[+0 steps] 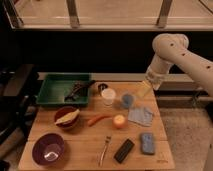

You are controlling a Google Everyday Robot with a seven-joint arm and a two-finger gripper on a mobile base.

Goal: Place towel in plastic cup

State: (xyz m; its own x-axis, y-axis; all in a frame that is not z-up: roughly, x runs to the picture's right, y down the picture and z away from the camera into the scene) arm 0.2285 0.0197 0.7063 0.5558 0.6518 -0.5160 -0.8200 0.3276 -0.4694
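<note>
The towel [140, 115], a pale blue-grey rumpled cloth, lies flat on the wooden table [85, 145] at the right. The plastic cup [127, 101], small and light blue, stands just left of and behind the towel, next to a taller white cup [108, 96]. My gripper [143, 90] hangs from the white arm [172, 55] above the table's back right part, a little right of and behind the plastic cup and behind the towel. It holds nothing that I can see.
A green tray [57, 90] with dark items sits at the back left. A small dark cup [102, 87], a brown bowl [67, 118], a purple bowl [48, 149], a carrot [97, 119], an orange fruit [119, 121], a fork [104, 150], a black block [124, 150] and a blue sponge [147, 143] lie on the table.
</note>
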